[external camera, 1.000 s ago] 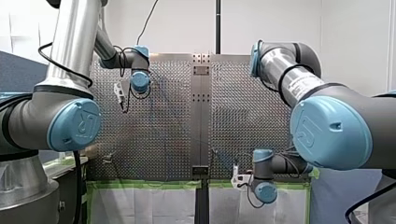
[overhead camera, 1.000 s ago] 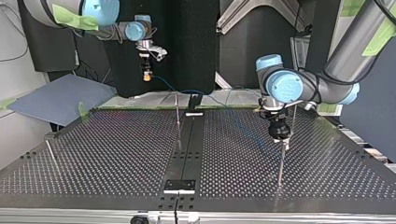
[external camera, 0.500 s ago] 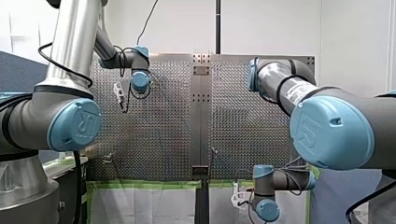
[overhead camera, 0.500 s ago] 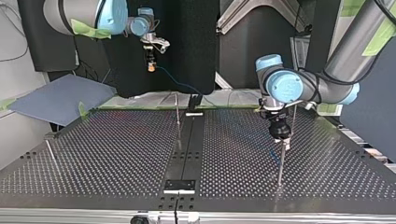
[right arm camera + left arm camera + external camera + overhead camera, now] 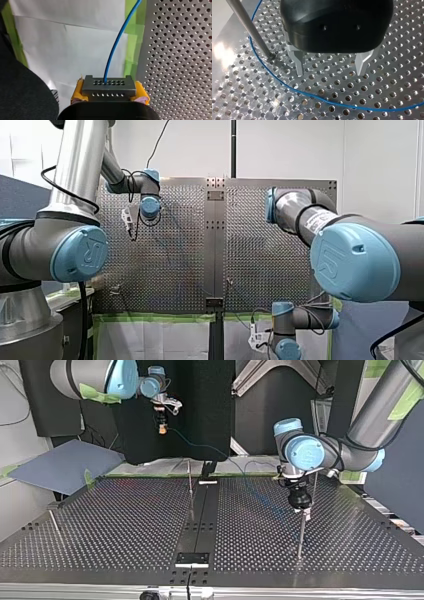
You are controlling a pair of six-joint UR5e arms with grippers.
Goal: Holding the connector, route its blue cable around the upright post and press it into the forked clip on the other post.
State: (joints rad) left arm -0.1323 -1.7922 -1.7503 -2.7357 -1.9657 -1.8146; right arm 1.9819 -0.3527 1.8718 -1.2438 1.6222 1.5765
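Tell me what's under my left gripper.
Bare perforated table lies under the left gripper, which is open and empty. The blue cable curves across it just ahead, and the post stands beside. The gripper's black body hides the rest.

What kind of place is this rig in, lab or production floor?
Likely a robotics lab bench, not a line: a perforated table with bare upright posts, green-taped paper sheets at its edge, dark backdrop panels.

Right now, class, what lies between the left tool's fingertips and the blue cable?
Only bare perforated table, seen in the left wrist view; the open left tool hangs clear of the blue cable.
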